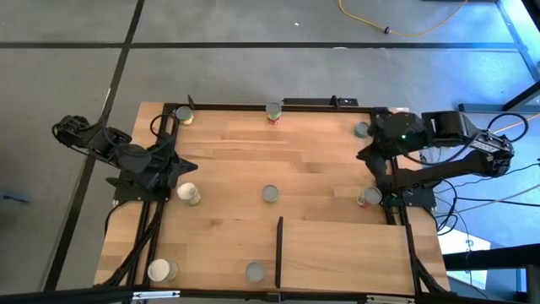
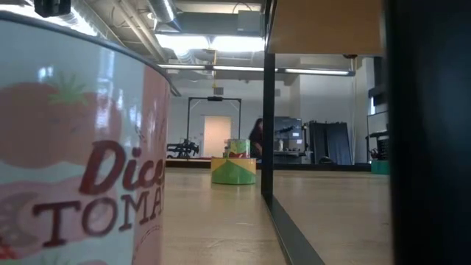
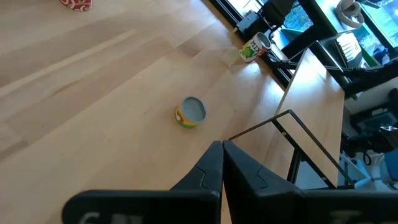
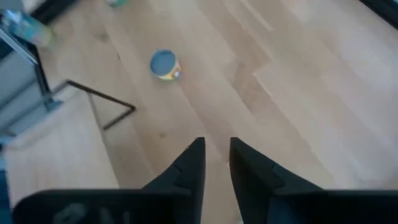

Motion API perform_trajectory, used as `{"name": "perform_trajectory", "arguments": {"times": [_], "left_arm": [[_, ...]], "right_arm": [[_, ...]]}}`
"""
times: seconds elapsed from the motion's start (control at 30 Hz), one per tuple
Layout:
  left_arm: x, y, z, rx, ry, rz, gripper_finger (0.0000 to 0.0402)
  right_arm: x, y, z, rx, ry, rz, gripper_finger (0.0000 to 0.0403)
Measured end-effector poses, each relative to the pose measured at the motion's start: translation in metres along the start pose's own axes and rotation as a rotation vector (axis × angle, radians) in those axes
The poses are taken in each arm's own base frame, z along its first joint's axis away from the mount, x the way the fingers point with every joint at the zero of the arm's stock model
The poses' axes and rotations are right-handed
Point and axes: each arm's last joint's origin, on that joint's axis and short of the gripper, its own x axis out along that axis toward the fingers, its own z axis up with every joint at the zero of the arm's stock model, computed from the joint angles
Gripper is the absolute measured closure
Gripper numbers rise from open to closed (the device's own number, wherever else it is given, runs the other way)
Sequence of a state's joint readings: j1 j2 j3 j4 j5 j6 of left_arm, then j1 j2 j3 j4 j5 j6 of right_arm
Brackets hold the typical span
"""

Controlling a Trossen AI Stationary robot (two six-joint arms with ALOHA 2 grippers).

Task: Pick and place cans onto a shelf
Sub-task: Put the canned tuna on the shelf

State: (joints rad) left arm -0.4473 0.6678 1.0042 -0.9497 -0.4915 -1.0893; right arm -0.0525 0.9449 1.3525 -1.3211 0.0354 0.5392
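Tomato can (image 2: 73, 147) looms nearest the low camera, beside the shelf (image 1: 354, 249). Every can sits off the shelf, so placing seems unstarted. Left gripper (image 3: 222, 163) is closed, empty; right gripper (image 4: 216, 158) slightly parted, empty.

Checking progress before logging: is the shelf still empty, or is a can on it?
Empty: the shelf shows bare wood; the nearest can stands outside its black strip.
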Motion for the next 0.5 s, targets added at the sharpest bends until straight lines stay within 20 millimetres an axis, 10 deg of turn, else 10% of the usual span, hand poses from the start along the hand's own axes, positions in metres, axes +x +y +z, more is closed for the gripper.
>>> {"name": "perform_trajectory", "arguments": {"times": [0.5], "left_arm": [[0.000, 0.001, 0.001, -0.071, -0.037, 0.017, 0.0401]], "right_arm": [[0.029, -0.019, 0.025, 0.389, -0.062, -0.343, 0.0309]]}}
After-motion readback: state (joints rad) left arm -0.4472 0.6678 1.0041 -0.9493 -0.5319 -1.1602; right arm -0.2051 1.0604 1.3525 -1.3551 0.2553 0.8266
